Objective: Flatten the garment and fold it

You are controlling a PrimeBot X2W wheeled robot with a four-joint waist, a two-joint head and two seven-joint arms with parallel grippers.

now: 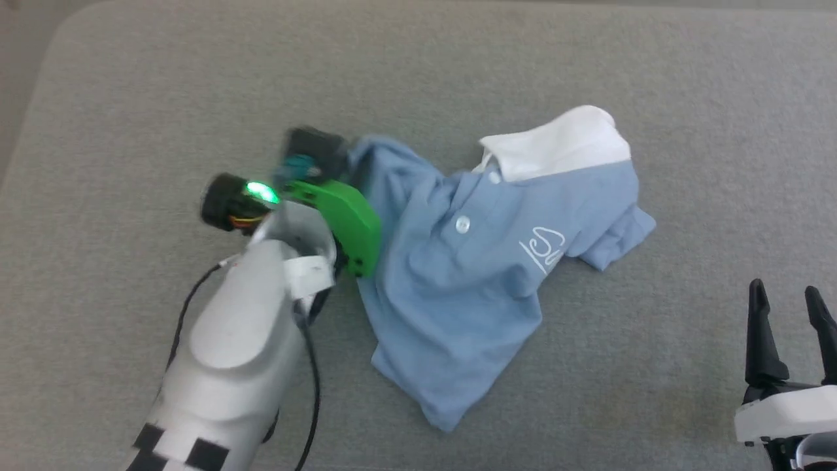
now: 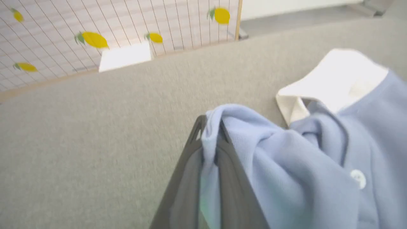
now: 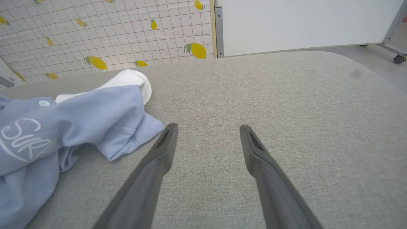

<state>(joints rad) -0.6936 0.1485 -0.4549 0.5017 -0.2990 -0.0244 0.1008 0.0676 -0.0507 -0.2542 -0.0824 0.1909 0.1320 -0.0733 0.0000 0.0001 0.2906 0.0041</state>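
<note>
Head view. The garment (image 1: 471, 261), a light blue short-sleeved polo shirt of knit cotton with a white collar (image 1: 556, 147), lies rumpled on the grey cloth-covered table (image 1: 163, 98), a little right of centre. Its front faces up: the placket buttons and the white line logo (image 1: 543, 248) are readable. The collar points far and right, and the hem trails near. The right sleeve (image 1: 618, 239) is doubled under at the shirt's right edge. The left gripper (image 1: 327, 157), on its pale forearm with a green bracket, meets the shirt's far-left corner, but blur hides the fingertips here. The right gripper (image 1: 785, 291) stands at the near right, well apart from the cloth, its dark fingers spread.

Left wrist view. The left gripper (image 2: 210, 133) is clenched on a ridge of blue fabric, with a bunched edge of the garment (image 2: 302, 165) pinched between the two dark fingers. Which part of the shirt it is I cannot tell. It may be a sleeve or a shoulder. The collar (image 2: 337, 76) and one white button (image 2: 358, 178) sit to the right of the grip.

Right wrist view. The right gripper (image 3: 208, 128) is released and holds nothing, with bare table under it. The garment (image 3: 79, 121) is heaped to the left, and the nearest sleeve tip lies just beside the left finger without touching it.

Progress, as I judge it: flattening is barely begun. One corner is gripped, the body is creased, a sleeve is tucked under and the hem lies askew. No fold has been made. Spreading, smoothing and all of the folding remain.
</note>
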